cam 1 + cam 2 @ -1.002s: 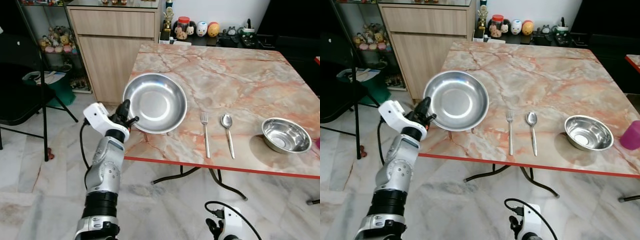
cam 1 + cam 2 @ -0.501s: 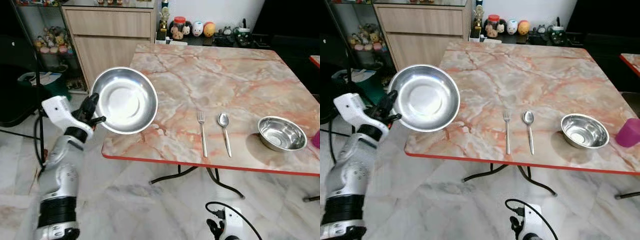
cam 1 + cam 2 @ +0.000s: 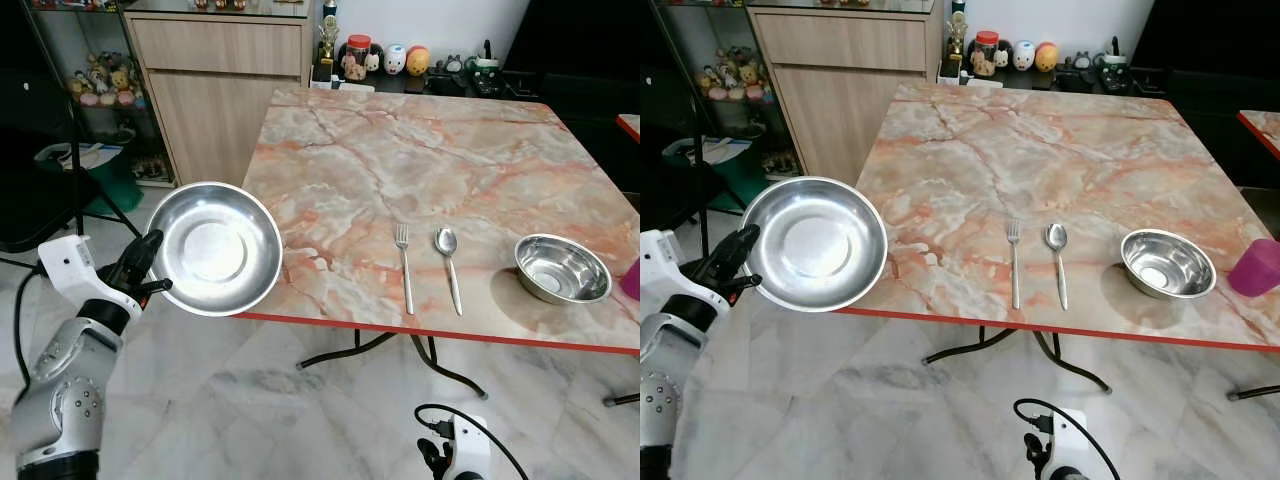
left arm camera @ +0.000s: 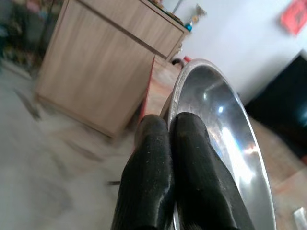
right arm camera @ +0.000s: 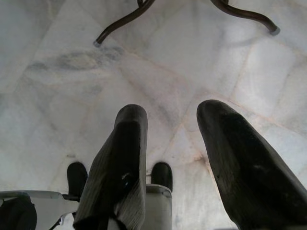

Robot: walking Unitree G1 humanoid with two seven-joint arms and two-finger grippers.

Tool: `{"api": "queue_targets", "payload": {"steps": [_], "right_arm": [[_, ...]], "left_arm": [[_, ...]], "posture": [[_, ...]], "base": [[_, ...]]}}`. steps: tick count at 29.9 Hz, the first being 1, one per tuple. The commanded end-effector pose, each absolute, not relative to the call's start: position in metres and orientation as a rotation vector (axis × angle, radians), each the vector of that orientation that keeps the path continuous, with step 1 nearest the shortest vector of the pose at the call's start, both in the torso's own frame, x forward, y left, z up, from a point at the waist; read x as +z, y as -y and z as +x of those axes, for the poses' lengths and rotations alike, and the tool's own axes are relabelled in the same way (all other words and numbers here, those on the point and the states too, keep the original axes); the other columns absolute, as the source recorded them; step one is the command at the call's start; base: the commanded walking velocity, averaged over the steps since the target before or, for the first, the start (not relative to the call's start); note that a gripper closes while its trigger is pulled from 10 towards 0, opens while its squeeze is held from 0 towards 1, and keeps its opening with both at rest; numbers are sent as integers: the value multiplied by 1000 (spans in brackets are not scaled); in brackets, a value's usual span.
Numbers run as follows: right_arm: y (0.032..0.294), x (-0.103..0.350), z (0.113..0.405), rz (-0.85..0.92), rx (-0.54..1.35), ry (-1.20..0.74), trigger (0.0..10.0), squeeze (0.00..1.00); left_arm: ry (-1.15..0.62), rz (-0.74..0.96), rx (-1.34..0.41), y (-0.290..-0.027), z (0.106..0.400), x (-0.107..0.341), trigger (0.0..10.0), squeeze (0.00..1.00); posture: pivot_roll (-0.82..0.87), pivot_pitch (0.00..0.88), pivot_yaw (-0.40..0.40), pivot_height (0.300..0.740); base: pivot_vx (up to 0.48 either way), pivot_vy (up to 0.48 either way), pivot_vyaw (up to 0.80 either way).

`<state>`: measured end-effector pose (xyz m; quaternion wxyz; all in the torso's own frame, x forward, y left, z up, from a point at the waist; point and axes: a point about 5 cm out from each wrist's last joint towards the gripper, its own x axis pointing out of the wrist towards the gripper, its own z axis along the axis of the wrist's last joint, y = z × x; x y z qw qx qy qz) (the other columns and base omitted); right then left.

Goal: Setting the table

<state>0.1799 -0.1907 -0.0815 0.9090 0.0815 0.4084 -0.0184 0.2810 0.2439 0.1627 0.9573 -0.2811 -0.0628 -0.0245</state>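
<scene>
The left gripper (image 3: 148, 268) is holding a large steel plate (image 3: 215, 248) by its rim, with the two black fingers (image 4: 158, 163) pressed close together on the plate's edge. The plate is hanging in the air off the worktop's (image 3: 420, 160) near left corner, tilted so that its hollow is facing up and toward the camera; its far edge is overlapping the red-trimmed corner of the worktop as seen from the head. The silver left arm (image 3: 65, 390) is reaching up from the lower left over the marble floor (image 3: 300, 420).

On the marble-patterned worktop, a fork (image 3: 405, 266) and a spoon (image 3: 450, 265) are lying side by side near the front edge, both pointing away from the robot. To their right, apart from them, a small steel bowl (image 3: 562, 268) is sitting upright. A pink cup (image 3: 1257, 267) is standing at the right margin, just beyond the bowl.

The right gripper (image 5: 170, 143) is hanging low over the floor, its fingers spread apart and holding nothing, with the worktop's dark metal legs (image 5: 129, 19) beyond it.

Behind the worktop, a wooden cabinet (image 3: 225, 90) is standing against the wall, and small jars and figurines (image 3: 385, 58) are lined up along a dark shelf.
</scene>
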Motion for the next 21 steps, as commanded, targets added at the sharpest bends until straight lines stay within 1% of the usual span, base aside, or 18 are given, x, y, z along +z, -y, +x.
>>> {"api": "queue_targets", "payload": {"steps": [1,4,8,9,11,12,14,20,21], "right_arm": [[193,-82,177,168,-48,-842,10000,0],[193,-83,177,170,-51,-841,10000,0],[193,-83,176,174,-52,-842,10000,0],[193,-83,176,176,-52,-842,10000,0],[193,-83,176,181,-51,-841,10000,0],[193,-83,176,182,-51,-840,10000,0],[193,-82,177,183,-46,-841,10000,0],[192,-83,176,185,-55,-840,10000,0],[192,-83,177,187,-56,-839,10000,0]], "left_arm": [[175,-652,-59,-242,281,175,10000,0],[170,-692,-68,-241,277,176,10000,0],[164,-679,-82,-242,276,180,10000,0],[162,-662,-92,-242,276,181,10000,0],[147,-571,-141,-236,278,183,10000,0],[144,-561,-146,-235,278,183,10000,0],[150,-620,-116,-234,280,182,10000,0],[146,-682,-123,-220,283,179,10000,0],[149,-687,-132,-217,284,180,10000,0]], "posture": [[69,0,-67,740],[70,0,-66,740],[74,0,-66,740],[75,0,-66,740],[78,0,-67,740],[78,0,-67,740],[76,0,-65,740],[66,0,-62,740],[63,0,-60,740]], "base": [[0,0,0],[0,0,0],[0,0,0],[0,0,0],[0,0,0],[0,0,0],[0,0,0],[0,0,0],[0,-244,0]]}}
